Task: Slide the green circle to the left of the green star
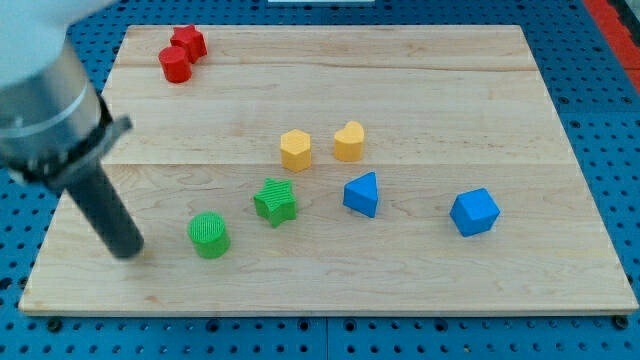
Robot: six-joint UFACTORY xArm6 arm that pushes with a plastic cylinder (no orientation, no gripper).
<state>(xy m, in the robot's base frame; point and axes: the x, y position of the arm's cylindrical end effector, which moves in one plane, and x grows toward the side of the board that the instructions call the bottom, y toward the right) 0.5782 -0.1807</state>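
Nearest the view's bottom edge: pale wooden board (330, 290) on a blue pegboard surface (610, 150). The arm (45, 100) comes in from the view's upper left, blurred grey body ending in a straight dark rod. No gripper on it, so nothing to read as wide, narrow or holding; it carries nothing.

The tip (128, 250) sits on the board at lower left, just to the view's left of the green circle (209, 235), a small gap between them, not touching as far as I can tell.

Green circle: a ribbed cylinder, upright, lower left-centre of the board. The green star (275, 201) lies near it, up and to the view's right. So the circle is on the star's left, slightly lower, the two apart.

Further right at about the star's height: a blue block with a pointed, wedge-like top (362, 194). Well to the right, a blue faceted block (474, 212).

Behind the star: a yellow hexagon (296, 149) and beside it a yellow heart-like block (349, 141), close but separate.

Farthest, at top left corner: two red blocks, a round one (175, 64) touching an angular one (189, 43), shape unclear.
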